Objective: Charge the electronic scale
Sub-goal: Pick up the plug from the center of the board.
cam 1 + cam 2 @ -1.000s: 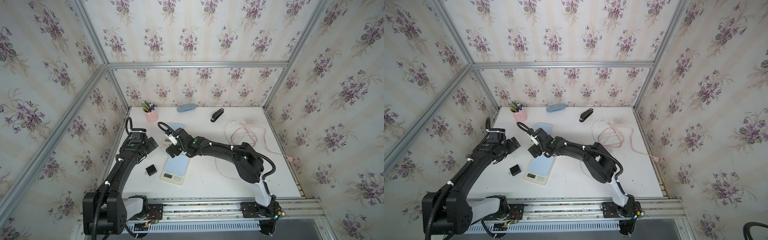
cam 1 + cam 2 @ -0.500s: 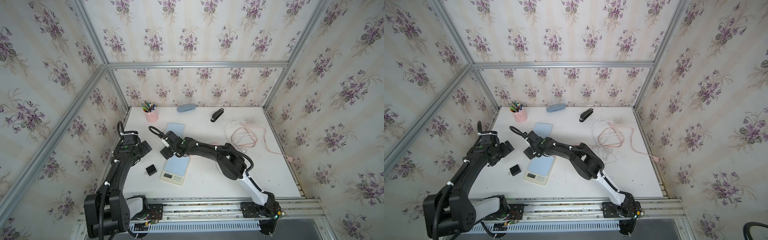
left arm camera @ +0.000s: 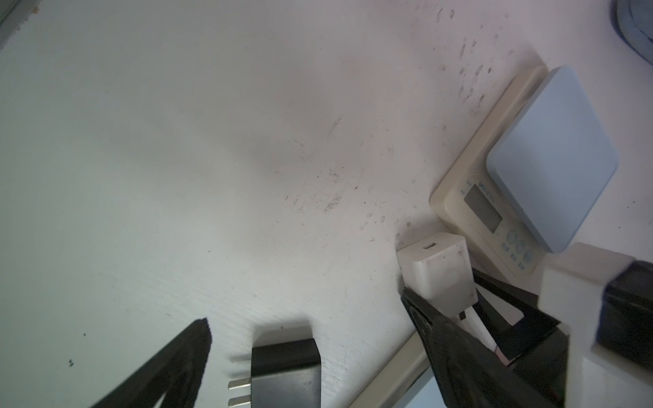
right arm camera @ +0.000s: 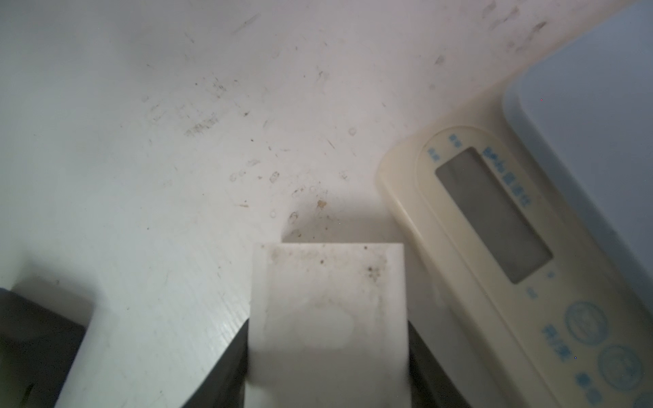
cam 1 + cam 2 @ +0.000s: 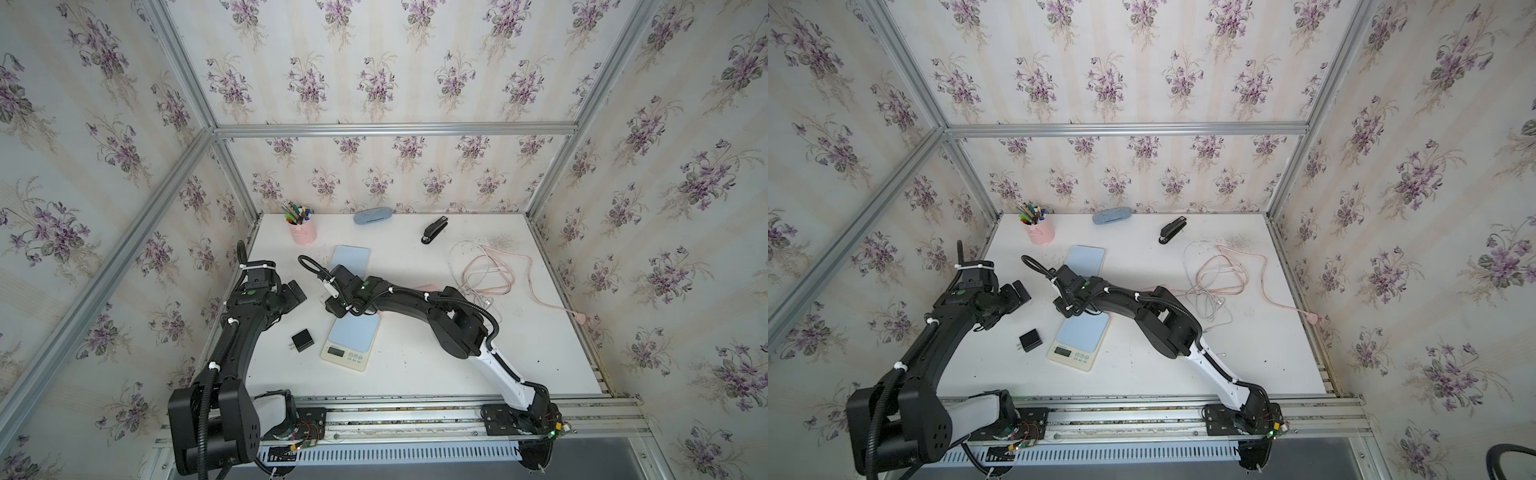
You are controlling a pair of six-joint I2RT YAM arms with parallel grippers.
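Electronic scale (image 5: pixel 351 338) (cream plastic) lies beside boxy white charger (image 4: pixel 327 318) in right fingers (image 4: pixel 238 360); left fingers (image 3: pixel 180 360) spread.

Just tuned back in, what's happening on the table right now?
The right pincer has its fingers against both sides of a white charger block, right beside the electronic scale. The left pincer hangs wide open and empty near a black plug adapter lying on the table. The pink and white cables lie in a loose tangle off to the side, untouched by either arm.
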